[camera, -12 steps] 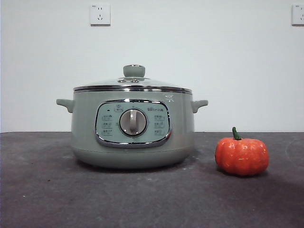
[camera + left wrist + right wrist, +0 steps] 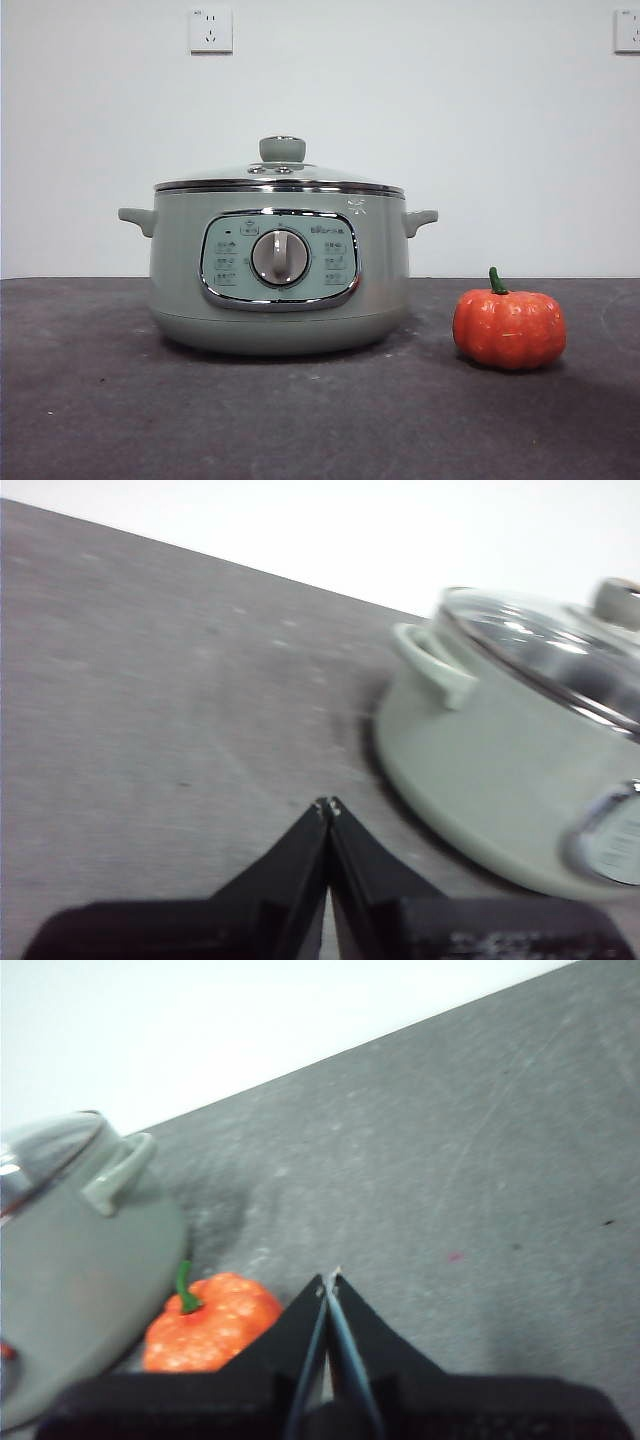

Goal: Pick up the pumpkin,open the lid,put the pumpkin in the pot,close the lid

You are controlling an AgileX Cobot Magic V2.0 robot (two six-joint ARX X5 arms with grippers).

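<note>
Dark grey table (image 2: 90,400), pot (image 2: 280,300), pumpkin (image 2: 509,328)

The right wrist view is blurred, and the pot (image 2: 75,1260) runs off its edge. In the front view, the panel (image 2: 279,258) labels are too small to read, and a wall socket (image 2: 628,30) is cut off.
</note>
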